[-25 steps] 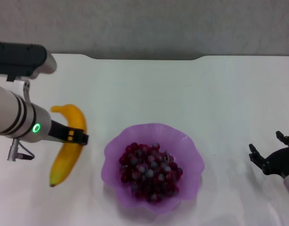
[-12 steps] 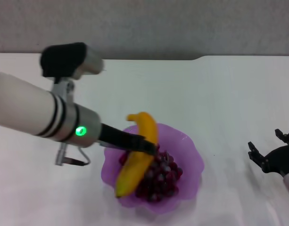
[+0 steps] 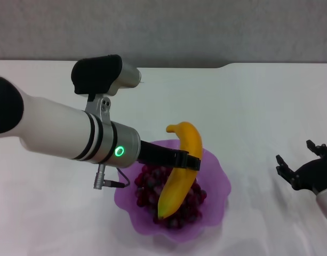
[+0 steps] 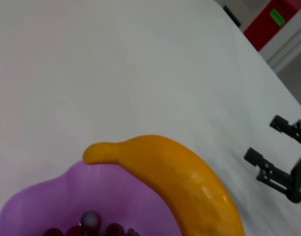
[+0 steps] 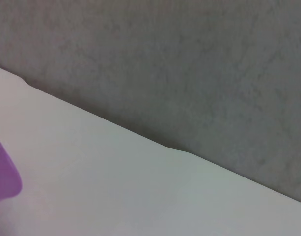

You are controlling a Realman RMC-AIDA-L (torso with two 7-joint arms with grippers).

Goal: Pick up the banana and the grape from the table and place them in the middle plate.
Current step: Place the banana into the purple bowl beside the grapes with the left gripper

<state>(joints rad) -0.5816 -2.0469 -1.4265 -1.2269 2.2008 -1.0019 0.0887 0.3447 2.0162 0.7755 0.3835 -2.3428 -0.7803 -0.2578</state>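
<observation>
One yellow-orange banana (image 3: 180,170), curved, pinched mid-length by left gripper (image 3: 189,161), hangs over grape (image 3: 150,189) in middle plate (image 3: 216,184). Right gripper (image 3: 304,170) spread, parked right.

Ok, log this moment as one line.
left pincer: holds banana over middle plate | grape: in plate | right pincer: open, idle

Banana (image 4: 179,177) over purple plate (image 4: 47,201)
</observation>
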